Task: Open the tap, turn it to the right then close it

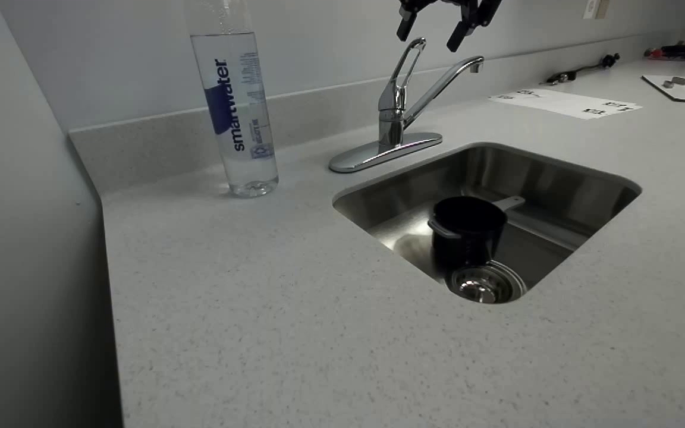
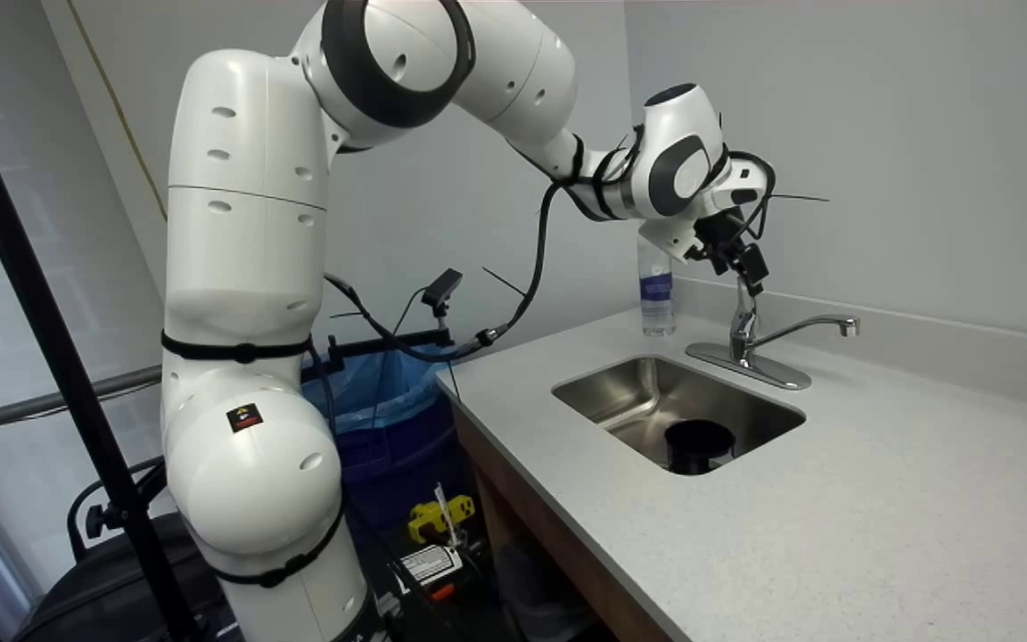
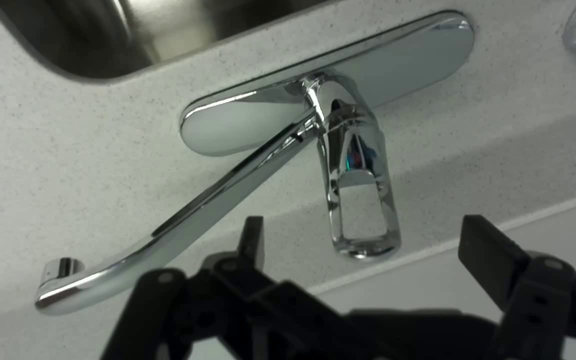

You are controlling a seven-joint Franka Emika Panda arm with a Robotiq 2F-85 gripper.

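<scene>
The chrome tap (image 1: 391, 128) stands on its oval base plate behind the sink. Its loop-shaped lever handle (image 3: 358, 155) tilts up toward the wall. The spout (image 3: 168, 235) points away from the basin, over the countertop along the wall. My gripper (image 3: 363, 220) is open, and the tip of the lever lies between its wide-apart fingers (image 3: 490, 257) in the wrist view, touching neither. An exterior view has the gripper (image 1: 427, 41) just above the lever's top. From the side, the fingertips (image 2: 754, 287) overlap the lever's upper end, so the exact gap is unclear.
A tall clear water bottle (image 1: 238, 119) stands on the counter beside the tap. In the sink basin (image 2: 603, 383) sits a black pot (image 1: 467, 238) with a grey handle. The wall and low backsplash (image 1: 313, 119) run close behind the tap. A printed sheet (image 1: 562, 104) lies farther along.
</scene>
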